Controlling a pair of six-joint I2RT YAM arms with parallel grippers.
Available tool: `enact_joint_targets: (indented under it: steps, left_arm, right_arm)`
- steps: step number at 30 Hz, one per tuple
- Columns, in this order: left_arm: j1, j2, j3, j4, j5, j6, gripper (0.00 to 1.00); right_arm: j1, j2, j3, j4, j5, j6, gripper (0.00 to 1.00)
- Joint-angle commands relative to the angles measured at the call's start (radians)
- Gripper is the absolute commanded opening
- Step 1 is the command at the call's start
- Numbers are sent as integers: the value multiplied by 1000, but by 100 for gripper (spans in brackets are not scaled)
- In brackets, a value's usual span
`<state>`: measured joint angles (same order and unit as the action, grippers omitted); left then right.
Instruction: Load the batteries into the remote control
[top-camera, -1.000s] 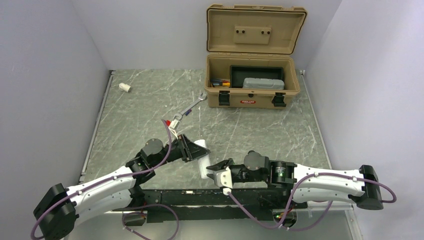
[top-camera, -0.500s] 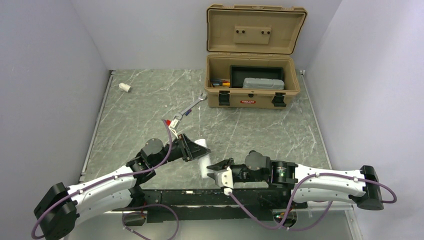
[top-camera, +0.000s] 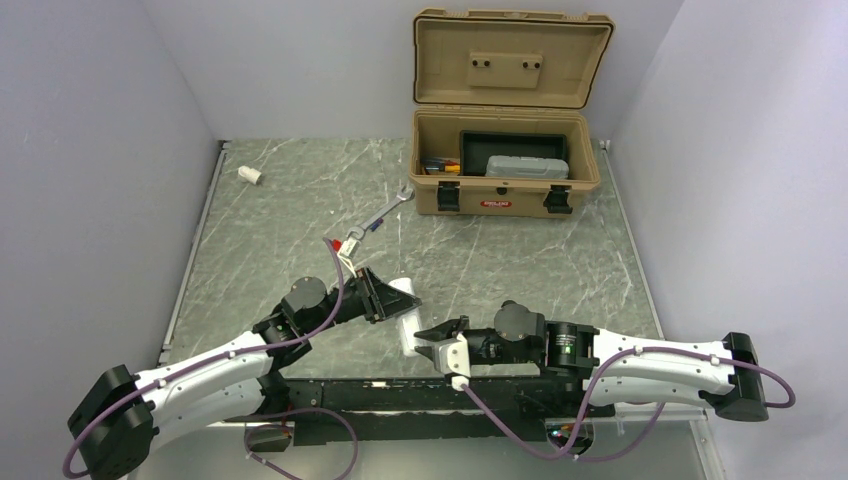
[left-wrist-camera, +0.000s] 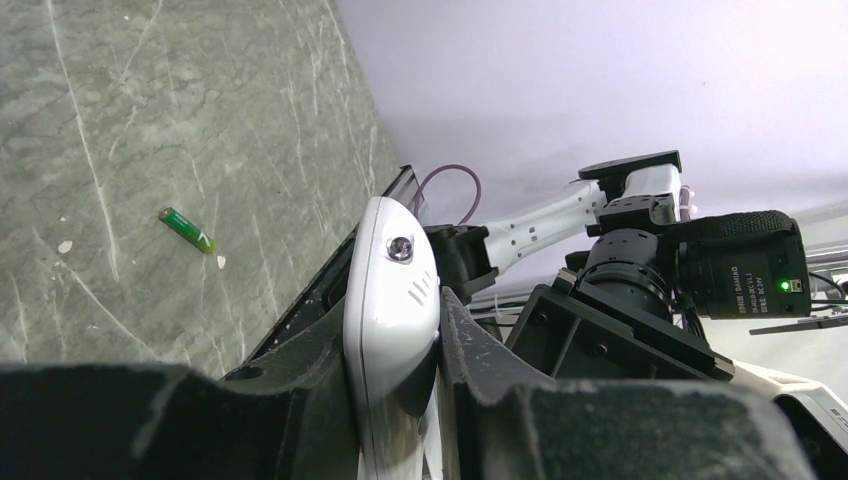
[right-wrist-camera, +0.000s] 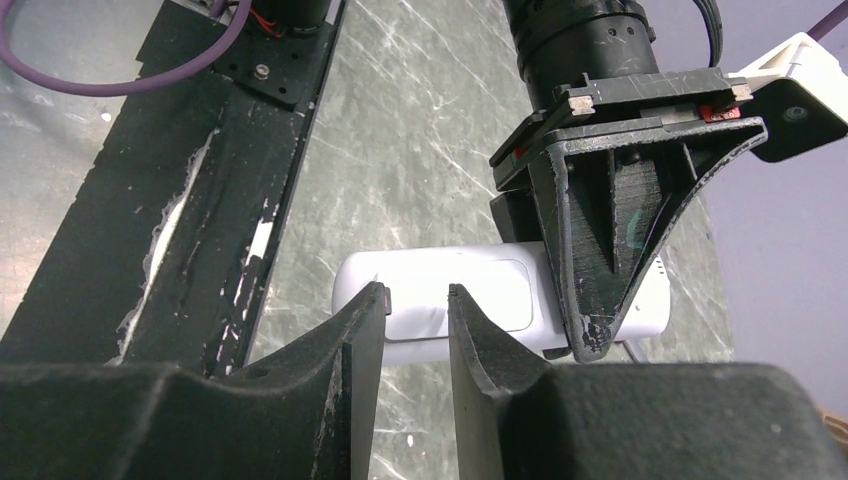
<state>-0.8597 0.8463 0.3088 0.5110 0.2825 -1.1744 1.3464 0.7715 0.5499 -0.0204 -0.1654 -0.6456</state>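
My left gripper (top-camera: 392, 300) is shut on the white remote control (top-camera: 408, 325) and holds it on edge, well above the table's near middle. In the left wrist view the remote (left-wrist-camera: 392, 260) stands clamped between the two black fingers of that gripper (left-wrist-camera: 395, 308). One green battery (left-wrist-camera: 187, 229) lies alone on the grey table. My right gripper (top-camera: 432, 342) is open by a narrow gap and empty. In the right wrist view it (right-wrist-camera: 417, 292) points at the remote's smooth back panel (right-wrist-camera: 470, 285), close in front of it.
An open tan toolbox (top-camera: 505, 190) stands at the back right with a grey case inside. A silver wrench (top-camera: 385, 212) lies in front of it. A stubby white cylinder (top-camera: 249, 175) sits at the far left. A black rail (top-camera: 400, 395) runs along the near edge.
The right arm has barely moved. The left gripper and the remote have stayed in place.
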Motion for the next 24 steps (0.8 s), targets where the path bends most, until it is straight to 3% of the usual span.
enact_joint_targets:
  steps: [1, 24]
  left_arm:
    - [-11, -4, 17, 22, 45, -9, 0]
    - [-11, 16, 22, 64, 56, -34, 0]
  right_arm:
    - [-7, -10, 11, 75, 31, -6, 31]
    - [-8, 4, -7, 23, 4, 18, 34]
